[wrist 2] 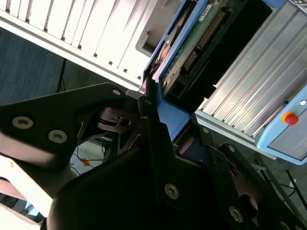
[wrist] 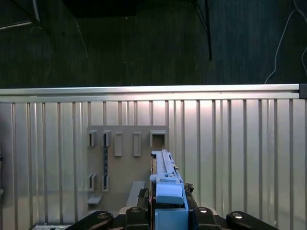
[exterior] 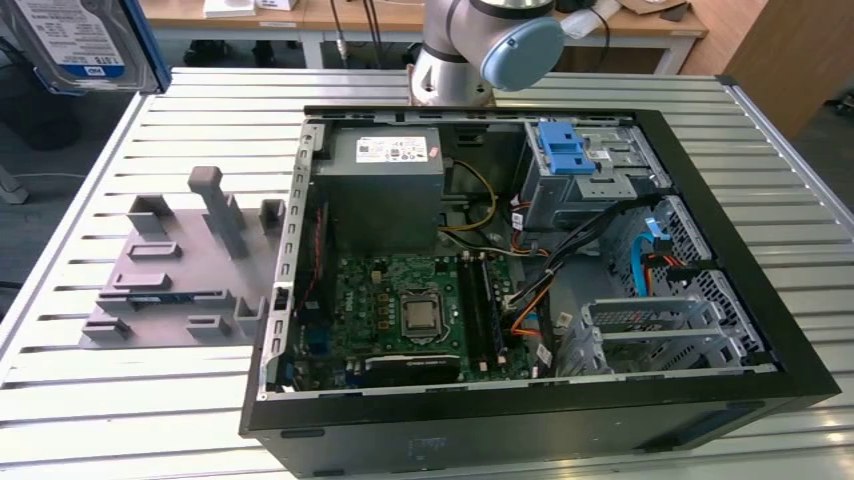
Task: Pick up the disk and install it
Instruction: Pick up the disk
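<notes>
Disk [wrist: 163, 165] clamped edge-on in gripper [wrist: 167, 203], sticking out past fingertips, up off slatted table [wrist: 240, 143].

Close-up of a black gripper [wrist 2: 175, 115] clamping the disk [wrist 2: 192, 43] by its blue plastic rail. The disk's green circuit board and connector pins face the camera. Behind it are the pale slatted desk [wrist 2: 81, 33], dark floor [wrist 2: 33, 67], and a grey-blue control box with a red button [wrist 2: 290, 117].

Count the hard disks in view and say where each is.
1. The disk, clamped in the gripper, is at the exterior view's top left, outside the computer case. Others may be hidden inside the case.
</notes>
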Tool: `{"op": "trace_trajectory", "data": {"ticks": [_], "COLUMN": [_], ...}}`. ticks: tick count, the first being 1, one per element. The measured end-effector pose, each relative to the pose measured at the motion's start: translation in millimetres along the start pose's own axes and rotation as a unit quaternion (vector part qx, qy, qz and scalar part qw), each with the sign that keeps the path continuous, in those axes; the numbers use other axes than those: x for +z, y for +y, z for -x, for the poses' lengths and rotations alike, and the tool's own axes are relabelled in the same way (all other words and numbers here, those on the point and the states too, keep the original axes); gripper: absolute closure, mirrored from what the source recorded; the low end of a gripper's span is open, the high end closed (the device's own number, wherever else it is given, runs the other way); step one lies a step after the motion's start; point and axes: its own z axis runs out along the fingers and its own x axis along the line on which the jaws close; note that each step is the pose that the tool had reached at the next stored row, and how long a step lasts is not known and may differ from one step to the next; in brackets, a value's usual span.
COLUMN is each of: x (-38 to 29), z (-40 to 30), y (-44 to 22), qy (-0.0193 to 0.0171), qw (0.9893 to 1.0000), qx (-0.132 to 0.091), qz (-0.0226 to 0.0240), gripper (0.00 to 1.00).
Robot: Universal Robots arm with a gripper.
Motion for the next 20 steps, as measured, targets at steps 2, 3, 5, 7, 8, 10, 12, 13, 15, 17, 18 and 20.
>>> {"op": "trace_trajectory", "data": {"ticks": [2,3,5,7,8,10,12,13,15,17,18,20], "x": [-1.0,-0.9,-1.0,-1.1,-1.1,-1.1,-1.0,-1.0,-1.0,-0.9,-0.9,-1.0], "z": [0.0,0.0,0.0,0.0,0.0,-0.2,-0.5,-0.7,-1.2,-2.0,-2.7,-4.2], "y": [0.0,0.0,0.0,0.0,-0.9,-2.6,-3.7,-4.3,-5.6,-6.6,-7.0,-8.2], "qy": [0.0000,0.0000,0.0000,0.0000,0.0000,0.0000,0.0000,0.0000,0.0000,0.0000,0.0000,0.0000], "qw": [1.0000,1.0000,1.0000,1.0000,1.0000,1.0000,1.0000,1.0000,1.0000,1.0000,1.0000,1.0000], "qx": [0.000,0.000,0.000,0.000,0.000,0.000,0.000,0.000,0.000,0.000,0.000,0.000], "qz": [-0.0001,-0.0001,-0.0001,-0.0001,-0.0001,-0.0001,-0.0001,-0.0001,-0.0001,-0.0001,-0.0001,0.0000], "gripper": [0.64,0.64,0.64,0.64,0.64,0.64,0.64,0.64,0.64,0.64,0.64,0.64]}}
